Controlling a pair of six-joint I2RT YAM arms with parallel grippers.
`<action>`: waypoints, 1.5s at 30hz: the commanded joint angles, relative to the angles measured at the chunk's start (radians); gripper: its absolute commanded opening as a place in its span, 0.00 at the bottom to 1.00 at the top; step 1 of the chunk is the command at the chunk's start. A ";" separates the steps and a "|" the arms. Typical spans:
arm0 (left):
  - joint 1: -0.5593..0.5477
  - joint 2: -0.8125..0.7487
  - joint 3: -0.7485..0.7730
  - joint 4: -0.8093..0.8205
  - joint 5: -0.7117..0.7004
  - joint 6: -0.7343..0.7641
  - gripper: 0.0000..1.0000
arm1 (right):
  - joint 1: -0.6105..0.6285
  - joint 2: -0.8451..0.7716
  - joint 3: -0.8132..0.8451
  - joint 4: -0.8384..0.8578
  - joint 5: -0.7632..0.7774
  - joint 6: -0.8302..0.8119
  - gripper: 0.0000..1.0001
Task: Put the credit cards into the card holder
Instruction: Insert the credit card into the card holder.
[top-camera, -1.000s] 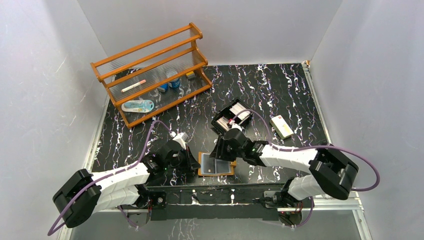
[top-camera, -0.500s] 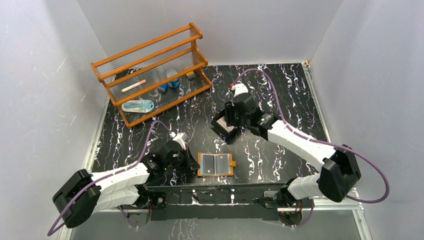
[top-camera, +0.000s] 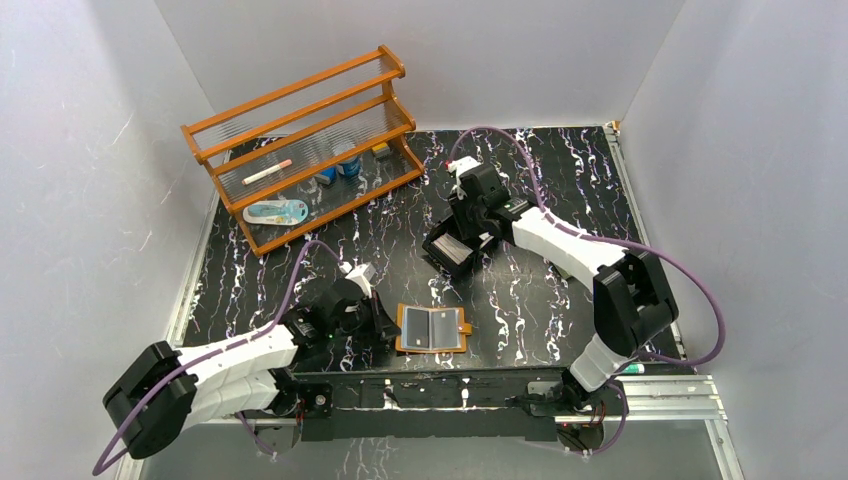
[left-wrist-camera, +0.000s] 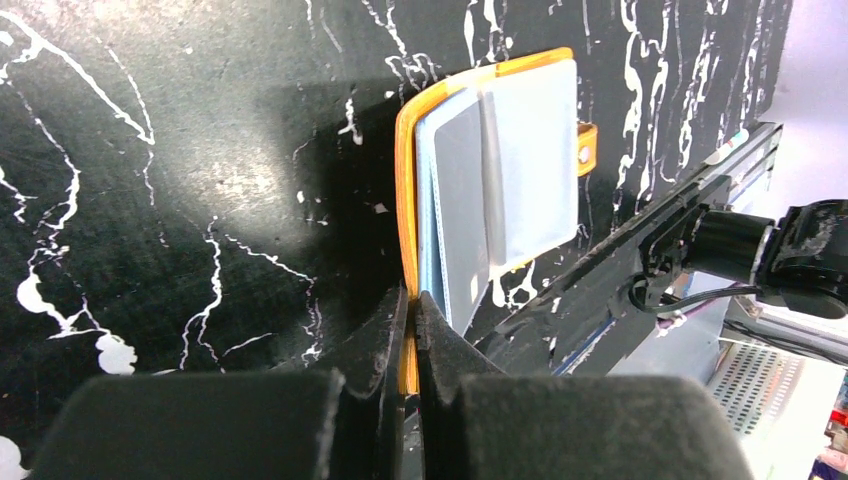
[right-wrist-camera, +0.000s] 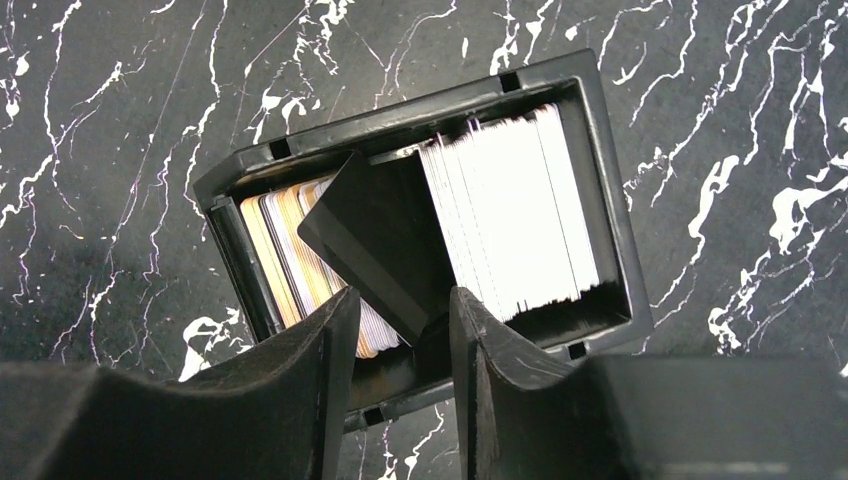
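The card holder, an orange-tan booklet with clear sleeves, lies open near the front edge. My left gripper is shut on its left cover edge; the left wrist view shows my left gripper pinching the orange edge of the card holder. My right gripper hovers open over the black tray. In the right wrist view my right gripper stands over the tray's near side, holding nothing. The credit cards stand edge-on inside: a white stack and a tan stack, with a dark tilted panel between them.
An orange wooden rack with small items on its shelves stands at the back left. A metal rail runs along the near table edge. The white walls close in on both sides.
My right arm has swung away from the card holder to the far side and now hangs over the black tray. My left gripper has kept its hold.
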 joint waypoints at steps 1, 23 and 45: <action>-0.003 -0.040 0.050 -0.035 0.011 0.002 0.00 | -0.001 0.013 0.055 0.029 -0.011 -0.066 0.48; -0.002 -0.056 0.157 -0.142 0.032 -0.043 0.19 | 0.037 -0.311 -0.239 -0.004 -0.286 0.545 0.44; -0.003 0.101 0.165 -0.001 0.039 -0.067 0.36 | 0.365 -0.325 -0.592 0.374 -0.148 0.801 0.23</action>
